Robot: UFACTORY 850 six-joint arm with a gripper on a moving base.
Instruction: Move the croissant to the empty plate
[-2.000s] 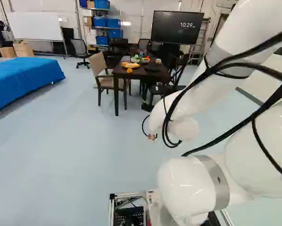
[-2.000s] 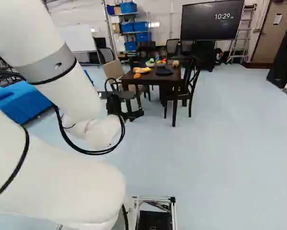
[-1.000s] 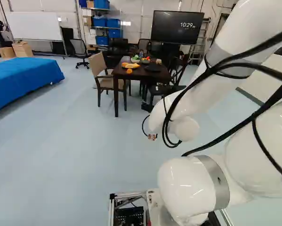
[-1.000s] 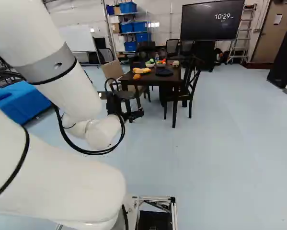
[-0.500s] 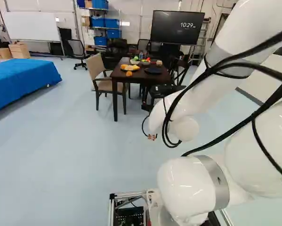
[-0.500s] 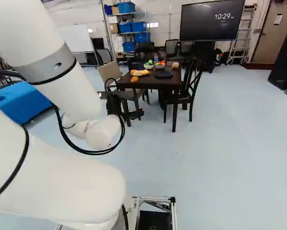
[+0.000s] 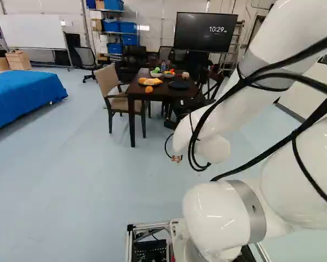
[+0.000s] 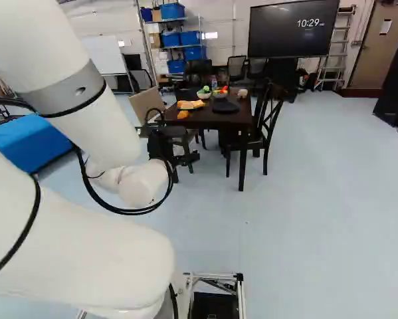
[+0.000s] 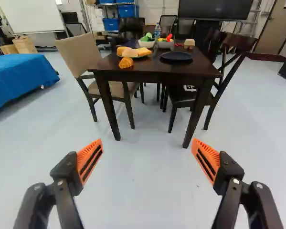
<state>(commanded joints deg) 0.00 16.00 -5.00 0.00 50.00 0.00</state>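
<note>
The approach seemed in hand: the gripper stood wide and empty, well short of the table. On it, the croissant lay towards eleven o'clock, the empty plate towards one. Next called for driving nearer, then reaching over the croissant.

Dark table on a pale blue floor
A tan armchair stands beside it; beyond are a whiteboard, blue bins, a large screen and a brown door.
</note>
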